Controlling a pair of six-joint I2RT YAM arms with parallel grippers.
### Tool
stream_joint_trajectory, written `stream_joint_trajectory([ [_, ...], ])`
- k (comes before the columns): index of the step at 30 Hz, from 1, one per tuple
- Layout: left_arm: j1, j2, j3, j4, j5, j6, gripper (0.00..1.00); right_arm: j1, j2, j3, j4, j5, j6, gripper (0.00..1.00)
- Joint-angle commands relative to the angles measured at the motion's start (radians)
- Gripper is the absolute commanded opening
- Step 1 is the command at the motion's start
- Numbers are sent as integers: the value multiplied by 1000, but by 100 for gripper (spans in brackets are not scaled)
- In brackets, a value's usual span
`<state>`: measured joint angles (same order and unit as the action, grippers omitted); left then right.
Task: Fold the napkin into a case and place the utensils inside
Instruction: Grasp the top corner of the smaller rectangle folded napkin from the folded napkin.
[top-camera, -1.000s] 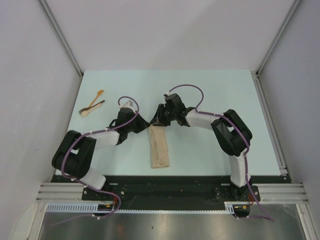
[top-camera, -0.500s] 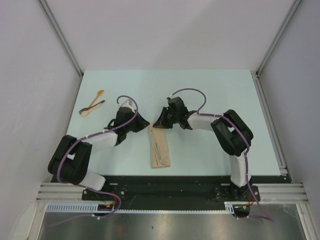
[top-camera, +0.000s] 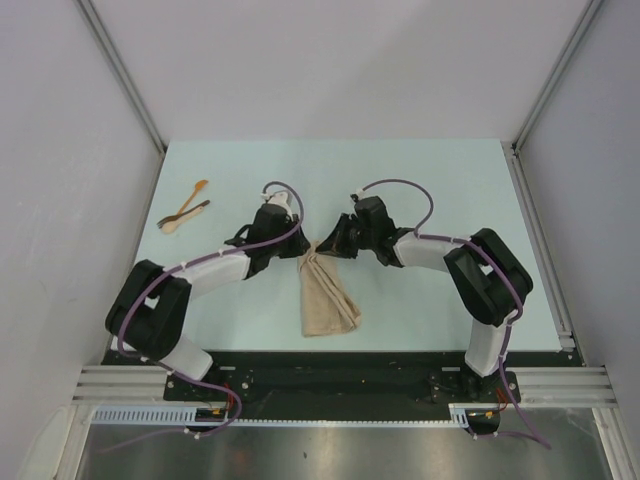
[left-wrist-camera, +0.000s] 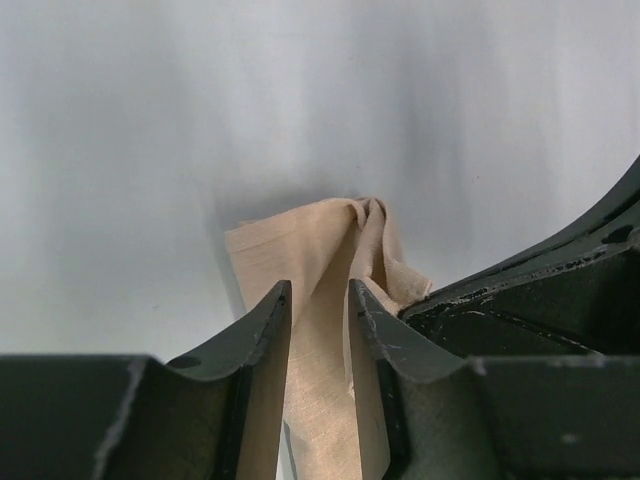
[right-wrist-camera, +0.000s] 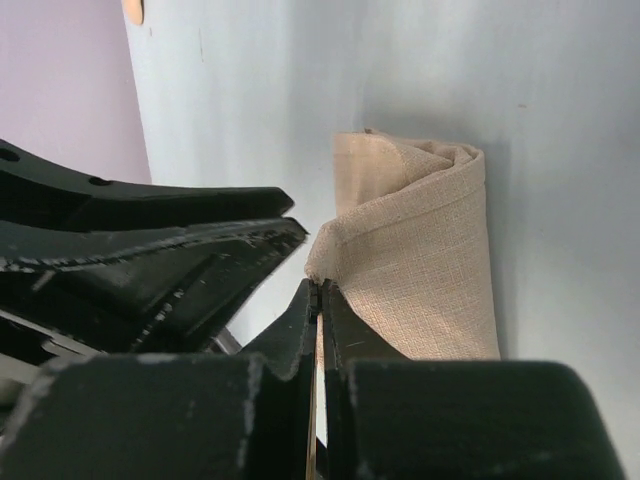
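Note:
The beige napkin (top-camera: 326, 300) lies as a folded strip in the middle of the table, its far end pulled up to a point between both grippers and its near end spread wider. My left gripper (top-camera: 298, 246) is part open over the cloth (left-wrist-camera: 300, 240). My right gripper (top-camera: 326, 246) is shut on a corner of the cloth's top layer (right-wrist-camera: 420, 240), pinched at the fingertips (right-wrist-camera: 320, 285). The three utensils, an orange-tan spoon (top-camera: 192, 198), a darker brown piece (top-camera: 192, 211) and a light tan one, lie crossed at the far left, away from both grippers.
The pale blue table (top-camera: 420, 170) is walled by grey panels on the left, back and right. A metal rail (top-camera: 540, 250) runs along its right edge. The arm bases stand on a black strip (top-camera: 340, 375) at the near edge.
My left gripper has opened a little at the napkin's far end. My right gripper has shifted slightly right. The far end is now lifted and the near end has fanned out to the right.

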<state>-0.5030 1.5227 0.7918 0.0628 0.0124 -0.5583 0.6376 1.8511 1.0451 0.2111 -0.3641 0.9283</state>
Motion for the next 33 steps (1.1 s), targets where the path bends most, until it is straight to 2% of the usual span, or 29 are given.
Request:
stream_joint_trajectory([
  [1, -57, 42, 79, -55, -87, 123, 32, -15, -39, -17, 59, -22, 21, 0],
  [9, -104, 105, 122, -113, -161, 195, 31, -35, -69, -59, 59, -24, 21, 0],
  [25, -175, 203, 205, -175, -310, 236, 36, -42, -70, -66, 57, -30, 21, 0],
  [28, -177, 208, 211, -173, -327, 236, 32, -35, -66, -62, 57, -27, 24, 0],
  [33, -178, 208, 230, -181, -336, 244, 15, -26, -41, -56, 59, -29, 27, 0],
])
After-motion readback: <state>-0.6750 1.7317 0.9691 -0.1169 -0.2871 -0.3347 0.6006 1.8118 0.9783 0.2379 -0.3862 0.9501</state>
